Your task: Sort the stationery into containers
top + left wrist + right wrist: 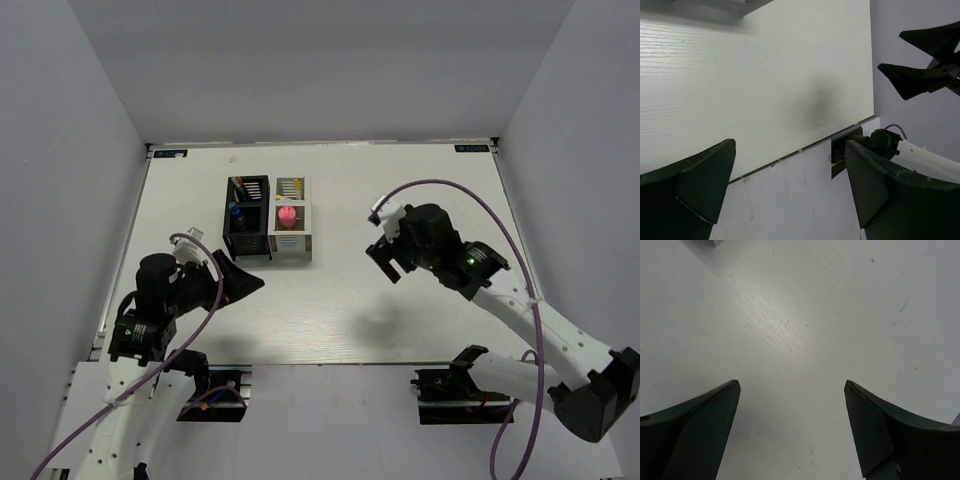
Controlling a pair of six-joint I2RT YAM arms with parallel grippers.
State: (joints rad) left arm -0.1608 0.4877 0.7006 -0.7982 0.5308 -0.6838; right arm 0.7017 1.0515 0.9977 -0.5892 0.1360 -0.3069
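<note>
Pens [251,188] in black box [244,246] — too small to tell apart.

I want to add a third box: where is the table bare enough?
Bare: the wide stretch of table right of the white organizer, beyond the right tool, and the near middle between both tools. Crowded: in front of the black organizer, where the left tool hangs.

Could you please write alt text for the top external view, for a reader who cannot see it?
Overhead view of a white table where a black organizer and a white-grey organizer stand side by side, holding pens and a pink cylinder. The left arm and right arm flank them, jaws open and empty.
</note>
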